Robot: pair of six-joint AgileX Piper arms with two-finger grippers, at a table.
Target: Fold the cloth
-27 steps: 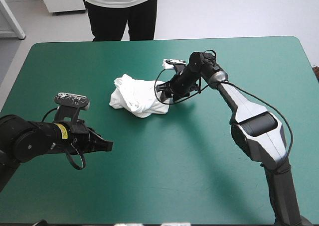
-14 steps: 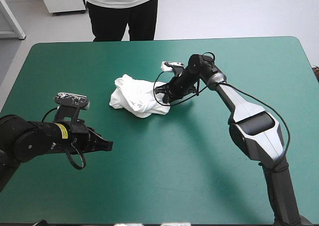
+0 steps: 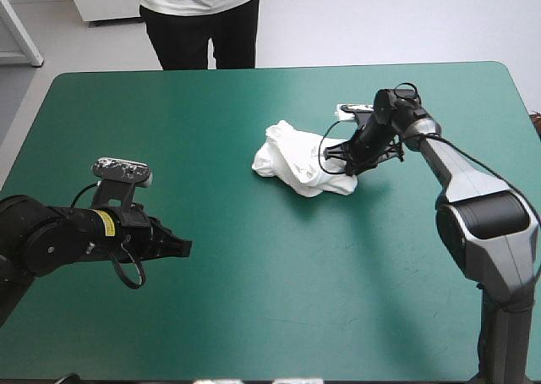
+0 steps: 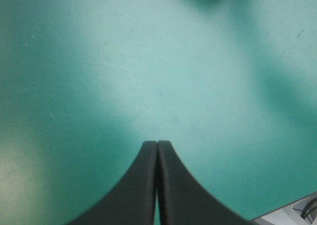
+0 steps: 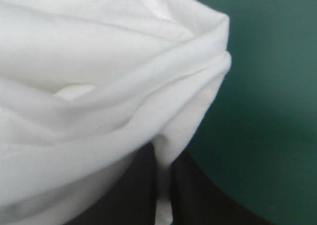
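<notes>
The right gripper (image 5: 164,161) is all but closed, pinching a fold of the white T-shirt (image 5: 99,76). The crumpled heap lies just ahead of it on the teal-green cover (image 3: 279,299). Well apart, the left gripper (image 4: 157,146) is closed tight, holding nothing.

Wide table (image 3: 254,73), teal-green cover (image 3: 279,308), fine scratches

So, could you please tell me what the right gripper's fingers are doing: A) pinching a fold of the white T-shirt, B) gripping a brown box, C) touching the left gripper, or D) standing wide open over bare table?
A: in the right wrist view the right gripper has its fingers all but shut on a white fold of the T-shirt.
</notes>
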